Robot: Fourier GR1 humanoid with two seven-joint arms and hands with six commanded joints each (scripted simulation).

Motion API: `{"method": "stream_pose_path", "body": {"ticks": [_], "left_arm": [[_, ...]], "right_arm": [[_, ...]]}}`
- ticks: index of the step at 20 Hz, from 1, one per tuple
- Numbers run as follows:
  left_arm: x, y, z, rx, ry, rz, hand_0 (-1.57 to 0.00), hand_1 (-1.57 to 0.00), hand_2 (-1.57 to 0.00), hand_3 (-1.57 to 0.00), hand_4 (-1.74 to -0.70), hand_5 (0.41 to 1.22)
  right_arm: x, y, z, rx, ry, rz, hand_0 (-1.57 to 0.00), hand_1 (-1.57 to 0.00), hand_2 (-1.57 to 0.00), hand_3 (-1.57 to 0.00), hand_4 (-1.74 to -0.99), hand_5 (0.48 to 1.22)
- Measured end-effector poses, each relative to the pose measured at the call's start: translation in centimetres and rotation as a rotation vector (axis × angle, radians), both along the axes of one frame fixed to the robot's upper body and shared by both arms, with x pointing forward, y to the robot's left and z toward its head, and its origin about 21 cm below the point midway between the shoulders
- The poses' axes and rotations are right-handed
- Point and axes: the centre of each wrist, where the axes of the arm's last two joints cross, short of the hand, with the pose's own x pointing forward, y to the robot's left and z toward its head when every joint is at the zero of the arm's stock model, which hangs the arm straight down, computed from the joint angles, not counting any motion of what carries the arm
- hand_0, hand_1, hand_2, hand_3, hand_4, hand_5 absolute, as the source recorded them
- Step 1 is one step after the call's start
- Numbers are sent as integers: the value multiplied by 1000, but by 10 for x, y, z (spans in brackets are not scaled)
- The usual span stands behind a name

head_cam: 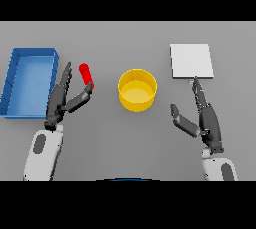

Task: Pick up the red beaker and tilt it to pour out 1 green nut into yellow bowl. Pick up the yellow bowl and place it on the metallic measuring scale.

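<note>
The red beaker (pixel 86 75) stands left of the yellow bowl (pixel 137 90), between the left hand (pixel 64 101)'s spread fingers, not yet gripped, probably lined up for lifting. Right of the bowl, the right hand (pixel 204 118) waits open below the scale (pixel 191 61).

We see a lab bench — a plain grey table (pixel 125 38) with a red beaker (pixel 86 74), a flat metal scale (pixel 191 61) and a blue bin (pixel 15 80).
</note>
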Motion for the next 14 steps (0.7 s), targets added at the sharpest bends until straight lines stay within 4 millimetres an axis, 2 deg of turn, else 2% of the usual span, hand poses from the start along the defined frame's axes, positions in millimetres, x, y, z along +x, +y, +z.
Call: {"method": "stream_pose_path", "body": {"ticks": [6, 8, 9, 14], "left_arm": [[34, -2, -13, -14, 20, 11, 1, 1, 1, 1, -1183, 631], [41, -10, -13, -2, 6, -6, 1, 1, 1, 1, -1206, 636], [43, -12, -18, 11, 8, 0, 1, 1, 1, 1, -1221, 643], [63, -21, -18, 49, -23, -12, 1, 1, 1, 1, -1261, 671]], "right_arm": [[0, -3, -3, 1, 1, -7, 1, 1, 1, 1, -1245, 670], [5, 2, -3, 3, 15, -8, 1, 1, 1, 1, -1247, 673], [0, 0, -3, -1, -9, -3, 1, 1, 1, 1, -1247, 675], [-2, -4, -3, 9, 16, 1, 1, 1, 1, 1, -1267, 692]]}}
